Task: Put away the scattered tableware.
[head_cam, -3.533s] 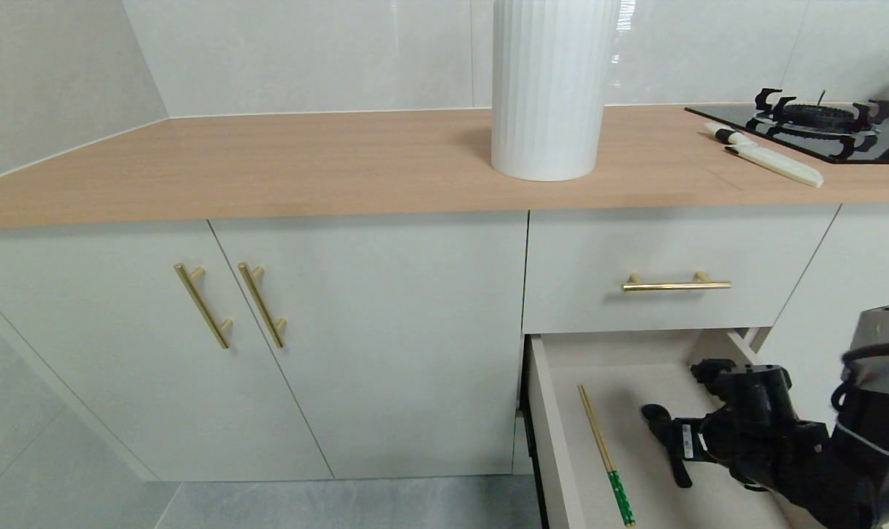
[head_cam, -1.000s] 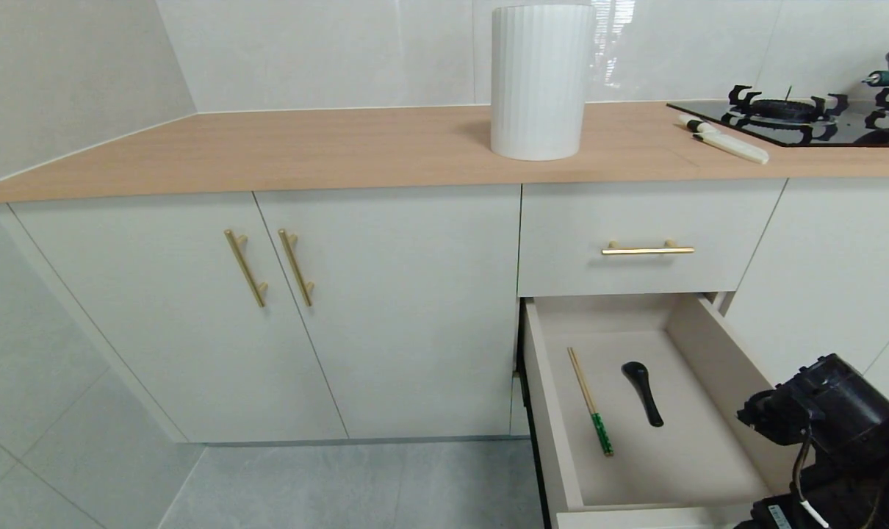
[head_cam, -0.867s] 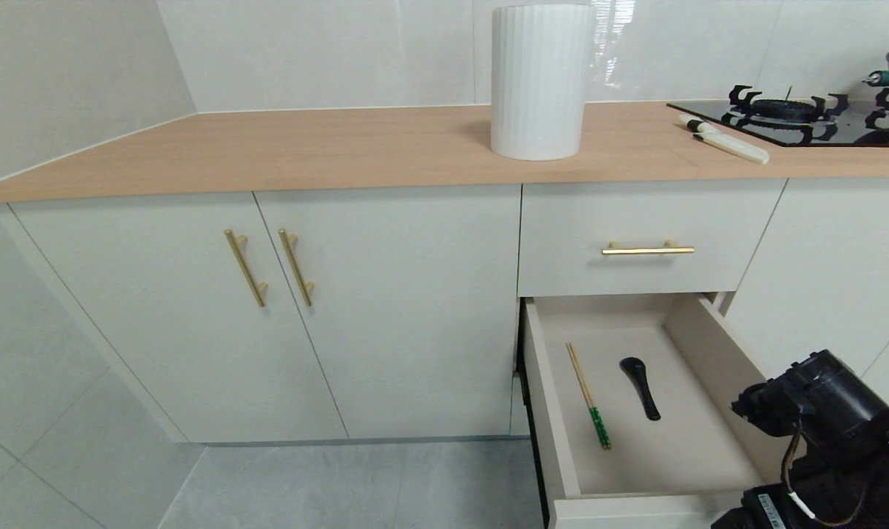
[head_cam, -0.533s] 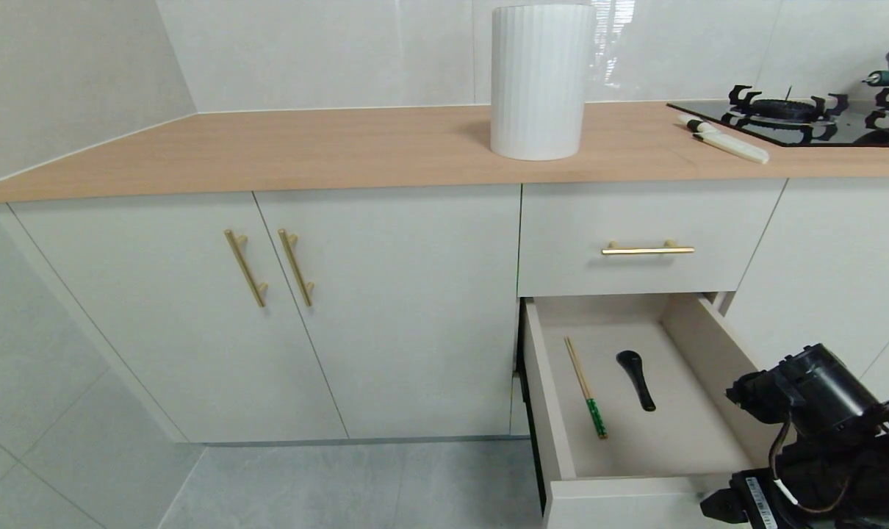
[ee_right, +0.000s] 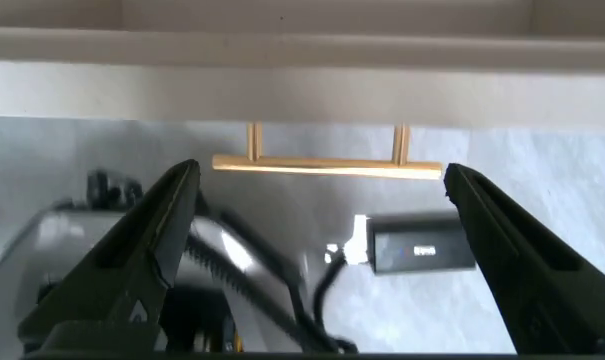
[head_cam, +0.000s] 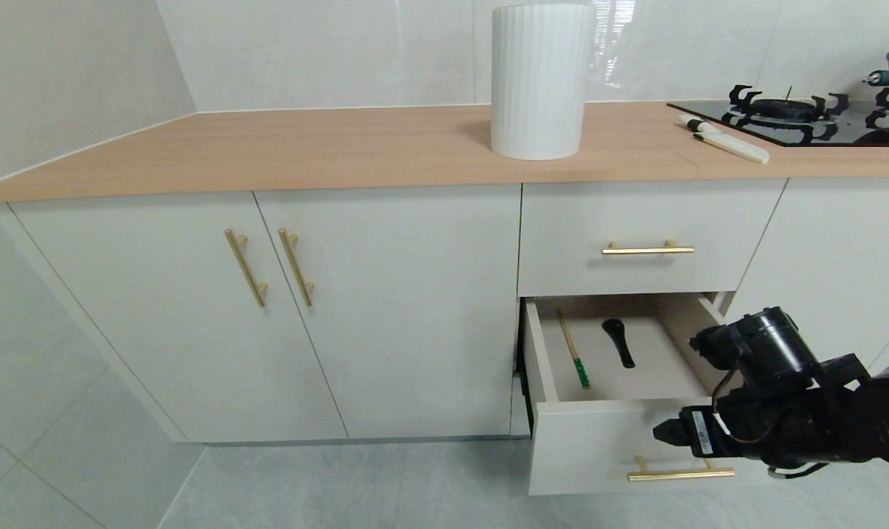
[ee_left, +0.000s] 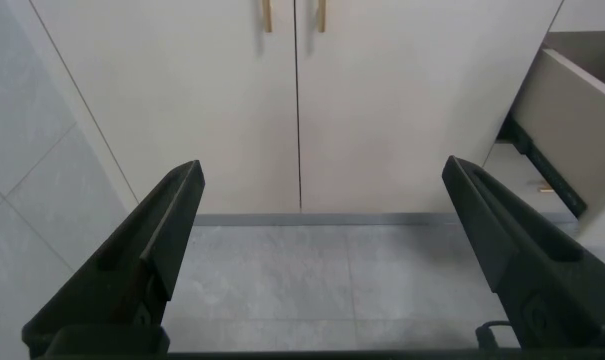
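Right gripper (head_cam: 665, 433): low in the head view, just by the front of the drawer (head_cam: 599, 441), a bit above its handle (head_cam: 679, 474). Hard to tell the fingers from up here. Inside the half-open drawer: chopsticks (head_cam: 573, 351) and spoon (head_cam: 618, 343), side by side, not touching. Up on the counter (head_cam: 305, 147), beside the stove (head_cam: 797, 121): knife (head_cam: 727, 145), not yet put away. Likely light and stiff, but sharp. Best to take it by the end with the black band, never by the long pale blade. Maybe slippery, so squeeze well.

Left wrist view: left gripper (ee_left: 320, 170) spread wide, holding nothing, facing the doors (ee_left: 282, 90) and the floor (ee_left: 282, 270).

Right wrist view: right gripper spread wide too, holding nothing. Handle straight ahead, lined up with the gap between the fingers, likely not touched yet. Thin and stiff, so easy to pinch in the middle.
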